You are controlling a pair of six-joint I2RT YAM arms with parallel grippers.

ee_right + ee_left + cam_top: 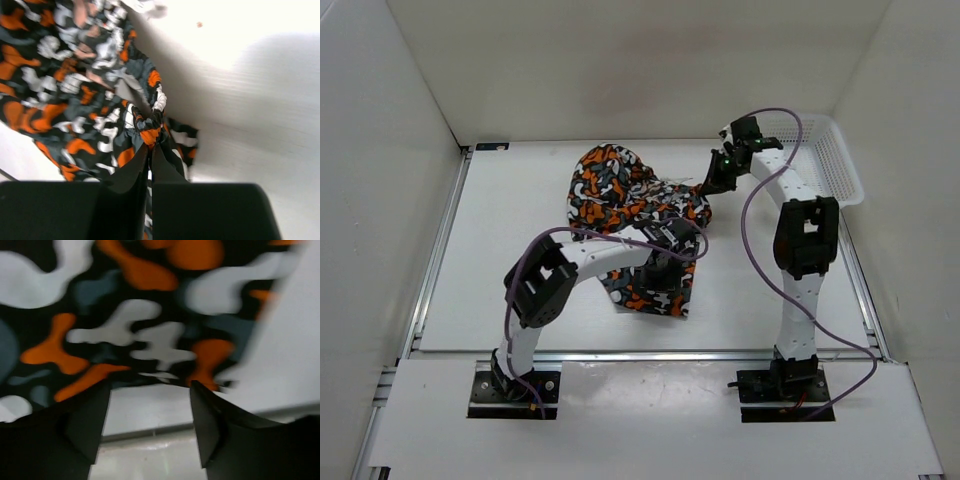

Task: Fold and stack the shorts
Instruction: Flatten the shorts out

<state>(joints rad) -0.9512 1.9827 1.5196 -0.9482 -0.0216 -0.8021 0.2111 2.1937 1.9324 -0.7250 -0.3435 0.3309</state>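
Note:
The camouflage shorts point(620, 195) lie bunched in the middle of the table, in orange, black, grey and white. My right gripper point(710, 182) is shut on a pinch of the shorts' edge point(150, 135) at their right side and lifts it, pulling the cloth taut. A white drawstring point(160, 100) shows just beyond the pinch. My left gripper point(665, 262) is over the near part of the shorts. Its jaws stand open with bare table between them point(149, 405), and the shorts point(125, 325) lie just beyond the fingertips.
A white plastic mesh basket point(825, 160) stands at the back right corner, close behind my right arm. White walls close in the table on three sides. A metal rail point(650, 352) runs along the near table edge.

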